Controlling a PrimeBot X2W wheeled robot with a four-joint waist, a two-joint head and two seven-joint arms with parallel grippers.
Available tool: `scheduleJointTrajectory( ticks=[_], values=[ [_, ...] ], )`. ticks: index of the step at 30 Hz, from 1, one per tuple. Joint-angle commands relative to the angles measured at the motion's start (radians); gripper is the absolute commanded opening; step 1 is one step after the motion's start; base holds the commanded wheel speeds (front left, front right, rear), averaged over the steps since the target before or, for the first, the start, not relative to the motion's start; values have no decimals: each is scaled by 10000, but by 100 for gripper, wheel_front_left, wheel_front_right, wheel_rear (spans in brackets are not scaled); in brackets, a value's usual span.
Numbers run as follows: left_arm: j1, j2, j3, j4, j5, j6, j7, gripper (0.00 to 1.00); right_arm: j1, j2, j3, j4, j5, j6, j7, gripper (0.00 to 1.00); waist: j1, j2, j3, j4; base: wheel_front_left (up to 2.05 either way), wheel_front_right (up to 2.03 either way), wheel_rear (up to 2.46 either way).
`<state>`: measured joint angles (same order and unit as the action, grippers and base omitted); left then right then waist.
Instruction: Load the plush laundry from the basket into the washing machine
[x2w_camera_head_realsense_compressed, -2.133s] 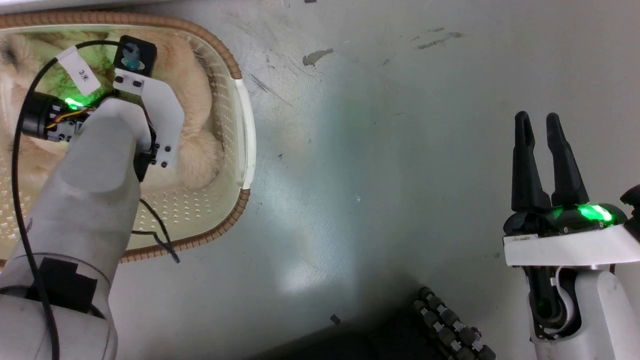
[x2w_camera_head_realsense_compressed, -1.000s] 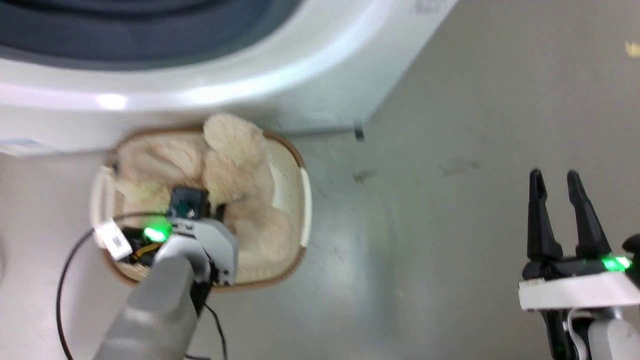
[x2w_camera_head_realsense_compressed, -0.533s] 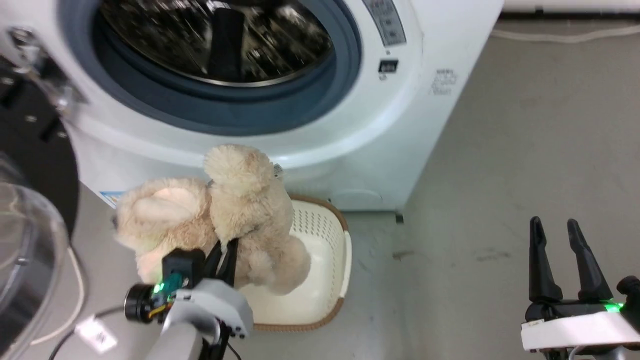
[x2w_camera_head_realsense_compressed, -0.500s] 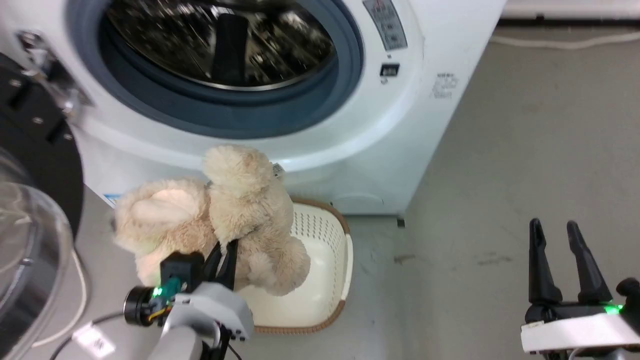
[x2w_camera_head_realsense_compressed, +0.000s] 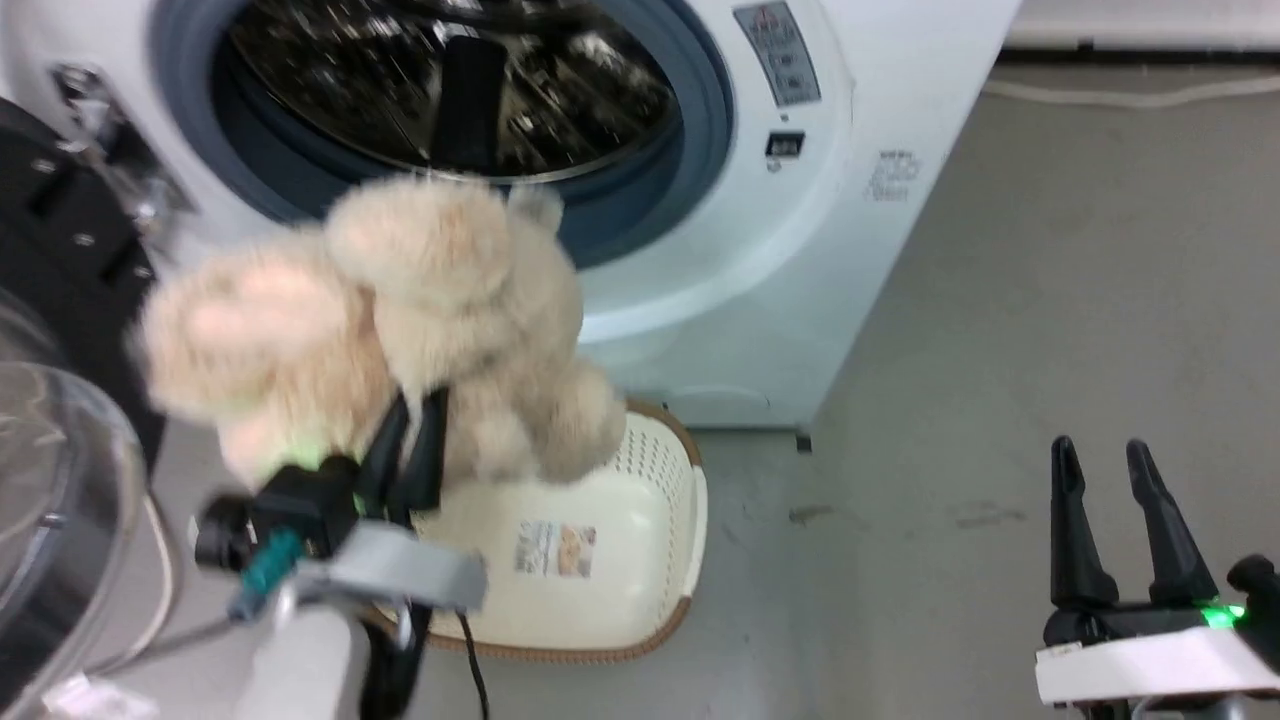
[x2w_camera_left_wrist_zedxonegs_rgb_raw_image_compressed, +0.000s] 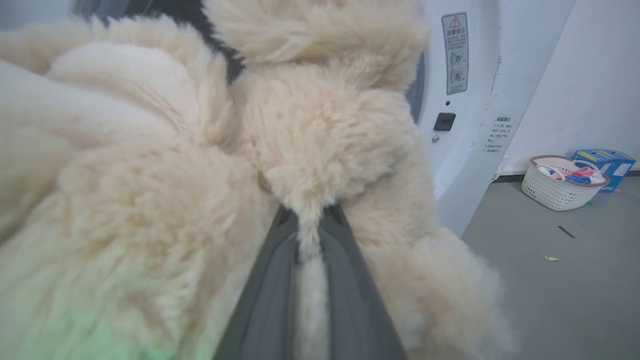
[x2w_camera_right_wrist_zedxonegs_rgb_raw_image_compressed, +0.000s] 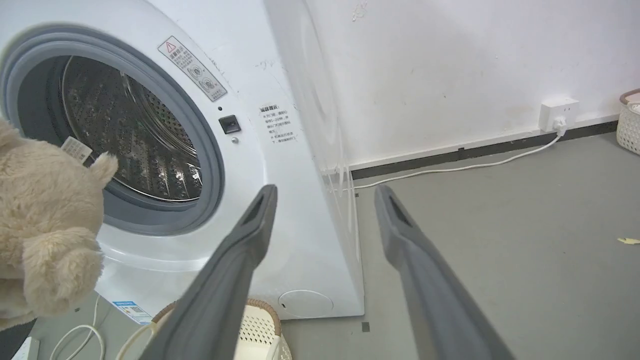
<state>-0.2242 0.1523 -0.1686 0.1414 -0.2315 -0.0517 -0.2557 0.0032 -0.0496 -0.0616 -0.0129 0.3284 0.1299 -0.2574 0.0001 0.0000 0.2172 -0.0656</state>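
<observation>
Gripping left claw: I'm pinching one thin plush laundry tuft.
Washing machine ahead: tuft may be slipping out early.

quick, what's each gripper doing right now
Left gripper: shut on the teddy.
Right gripper: open, holding nothing.
</observation>
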Motion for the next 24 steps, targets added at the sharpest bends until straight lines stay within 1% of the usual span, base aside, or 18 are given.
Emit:
scheduleJointTrajectory(
  ticks=[1,3,9,11,13,15,17,20,24],
  values=[
    [-650,155,22,-77,132,-122,-60,0,-269,-6,48,-70,74,8,-44,100,-1,0,624,-308,0,0,0],
    [-1252,283,10,-21,177,-196,12,0,-445,-6,132,-77,113,8,-44,100,-1,0,1080,-513,0,0,0],
    [-3598,785,171,111,261,-309,860,0,-1195,-6,278,-151,451,8,-44,100,-1,0,2652,-1231,0,0,0],
    [-4462,930,262,324,160,-371,1182,0,-1442,-6,193,-74,899,8,-44,100,-1,0,3152,-1466,0,0,0],
    [-5316,1114,323,728,62,-443,1524,0,-1678,-6,-101,191,2107,8,-44,100,-1,0,3613,-1658,0,0,0],
    [-6266,1340,394,1122,61,-484,1794,0,-1981,-6,-280,337,2617,8,-44,100,-1,0,4098,-1830,0,0,0],
    [-7195,1524,460,1567,58,-512,1997,0,-2254,-6,-277,355,2742,8,-44,100,-1,0,4466,-1966,0,0,0],
    [-8584,1808,452,2343,254,-493,2406,0,-2531,-6,-229,405,2568,8,-44,100,-1,0,4977,-2158,0,0,0],
    [-10200,2223,517,3659,516,-332,2865,0,-2682,-6,-155,537,2711,8,-44,100,-1,0,5368,-2432,0,0,0]
  ],
)
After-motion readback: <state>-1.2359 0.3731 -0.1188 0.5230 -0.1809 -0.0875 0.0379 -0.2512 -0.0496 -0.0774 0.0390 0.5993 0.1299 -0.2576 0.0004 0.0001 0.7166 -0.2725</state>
